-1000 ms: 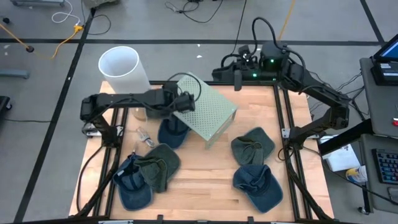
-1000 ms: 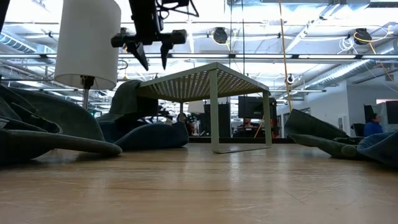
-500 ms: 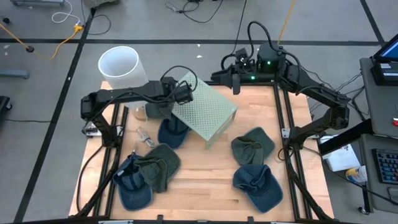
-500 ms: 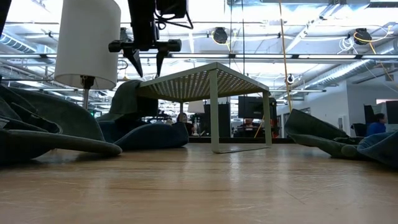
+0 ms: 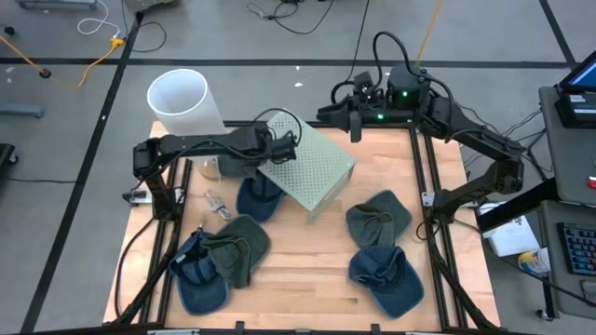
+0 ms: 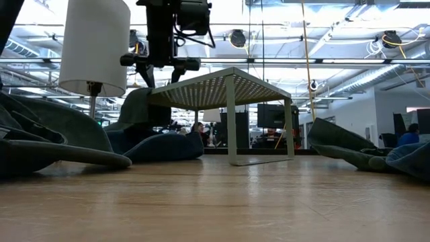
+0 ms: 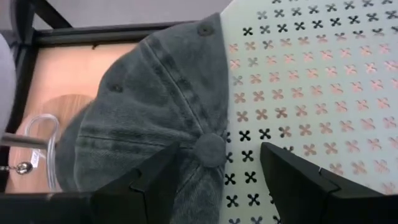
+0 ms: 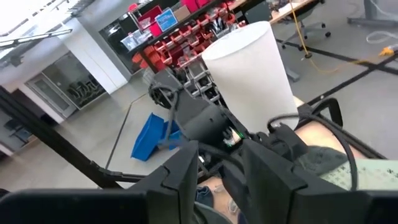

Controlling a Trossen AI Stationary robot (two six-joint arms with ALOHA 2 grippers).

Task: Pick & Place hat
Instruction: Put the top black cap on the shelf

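A grey-green hat (image 7: 155, 106) lies with its crown on the left corner of the pale perforated rack (image 5: 315, 169), and the rest of it droops over the rack's edge (image 6: 138, 104). My left gripper (image 7: 224, 180) hovers open just above the hat. It slants downward, one finger on each side of the crown's top button (image 7: 210, 148), and touches nothing. In the low view the left gripper (image 6: 160, 74) hangs close over the rack's left corner. My right gripper (image 5: 349, 116) waits high at the table's far edge, open, with nothing between its fingers (image 8: 186, 174).
A white lampshade (image 5: 182, 98) stands at the far left. A blue hat (image 5: 256, 200) lies half under the rack. An olive hat (image 5: 237, 247) and a blue hat (image 5: 200, 284) lie near left. Two more hats (image 5: 377, 219) (image 5: 386, 274) lie near right.
My left gripper has sunk toward the hat on the rack and shifted a little toward the table's right edge, tipping further downward. Its fingers have stayed apart. The hat and the rack have kept still.
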